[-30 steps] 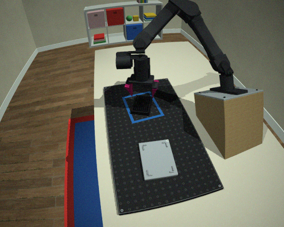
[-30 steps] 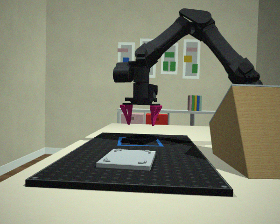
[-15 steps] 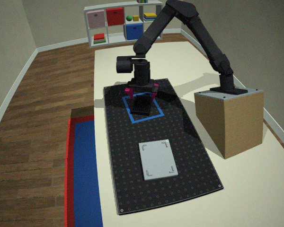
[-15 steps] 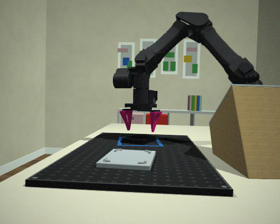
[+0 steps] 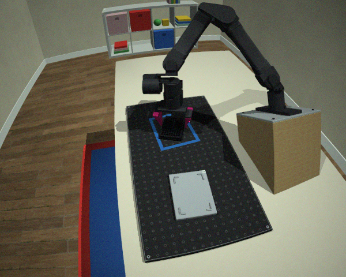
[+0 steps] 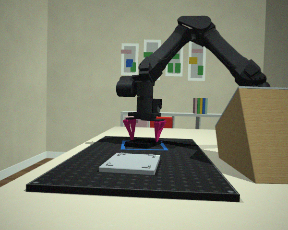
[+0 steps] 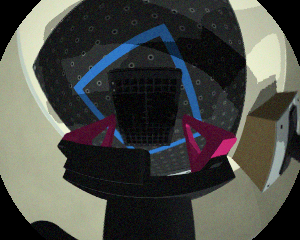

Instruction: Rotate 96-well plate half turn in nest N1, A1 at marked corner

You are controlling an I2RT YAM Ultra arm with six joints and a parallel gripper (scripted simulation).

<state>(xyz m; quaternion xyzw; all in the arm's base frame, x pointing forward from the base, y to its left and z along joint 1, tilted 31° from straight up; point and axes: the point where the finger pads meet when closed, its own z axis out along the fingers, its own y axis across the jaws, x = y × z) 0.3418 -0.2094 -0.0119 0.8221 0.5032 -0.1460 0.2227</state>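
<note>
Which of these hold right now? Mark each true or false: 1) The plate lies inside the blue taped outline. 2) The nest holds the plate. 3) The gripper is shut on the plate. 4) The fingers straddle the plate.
1) True: the plate lies inside the blue taped outline.
2) False: the nest holds nothing; only its corner locators show.
3) False: the gripper is open and holds nothing.
4) True: one pink finger stands on each side of the plate.

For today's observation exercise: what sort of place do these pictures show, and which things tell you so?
Probably a lab automation bench in a room: a black perforated deck carries a grey plate nest, and a 96-well plate lies in a blue taped outline under the open gripper.
</note>
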